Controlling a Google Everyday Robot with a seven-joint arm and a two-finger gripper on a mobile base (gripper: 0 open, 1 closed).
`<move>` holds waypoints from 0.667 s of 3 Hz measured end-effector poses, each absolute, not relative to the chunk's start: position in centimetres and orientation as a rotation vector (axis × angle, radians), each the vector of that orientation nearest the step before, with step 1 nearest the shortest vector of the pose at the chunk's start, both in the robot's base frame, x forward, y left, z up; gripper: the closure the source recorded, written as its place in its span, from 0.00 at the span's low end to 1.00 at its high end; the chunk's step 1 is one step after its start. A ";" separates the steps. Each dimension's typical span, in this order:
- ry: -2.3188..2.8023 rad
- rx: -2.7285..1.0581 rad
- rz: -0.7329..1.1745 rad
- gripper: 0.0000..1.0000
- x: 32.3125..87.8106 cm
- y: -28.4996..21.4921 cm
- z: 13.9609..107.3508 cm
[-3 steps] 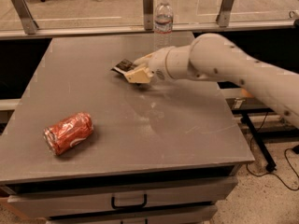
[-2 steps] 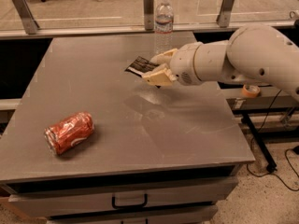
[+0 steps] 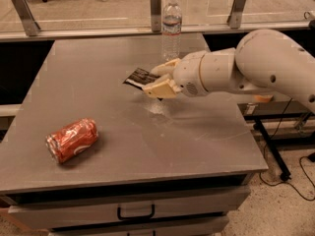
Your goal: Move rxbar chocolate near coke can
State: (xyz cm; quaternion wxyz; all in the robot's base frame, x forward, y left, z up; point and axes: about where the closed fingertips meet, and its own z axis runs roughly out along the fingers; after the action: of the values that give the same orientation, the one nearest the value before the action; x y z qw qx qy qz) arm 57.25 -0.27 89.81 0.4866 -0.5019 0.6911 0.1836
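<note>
Camera view: gripper (image 3: 149,79) with rxbar chocolate (image 3: 137,76) near water bottle (image 3: 172,28)

A clear water bottle (image 3: 172,26) stands upright at the grey table (image 3: 88,82)'s far edge.

Lab room, grey table (image 3: 187,146) with drawers (image 3: 162,208).
Glass barrier (image 3: 88,1) on metal posts (image 3: 155,9) behind; speckled floor (image 3: 290,215) at right.

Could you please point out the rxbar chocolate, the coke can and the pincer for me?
rxbar chocolate (image 3: 137,76), camera view, exposed dark wrapper end.
coke can (image 3: 73,140), camera view, dented red side.
pincer (image 3: 150,80), camera view, midway between its fingertips, over the table (image 3: 197,132) middle, clamping the rxbar chocolate.
</note>
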 end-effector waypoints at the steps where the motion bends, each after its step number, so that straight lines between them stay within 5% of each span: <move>1: 1.695 -1.243 0.619 1.00 53.6 2.1 87.6; 2: 1.683 -1.267 0.757 1.00 50.9 4.3 86.2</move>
State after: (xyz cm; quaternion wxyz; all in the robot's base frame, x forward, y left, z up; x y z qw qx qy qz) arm 50.94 4.26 86.18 0.4361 -0.5093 0.6766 0.3044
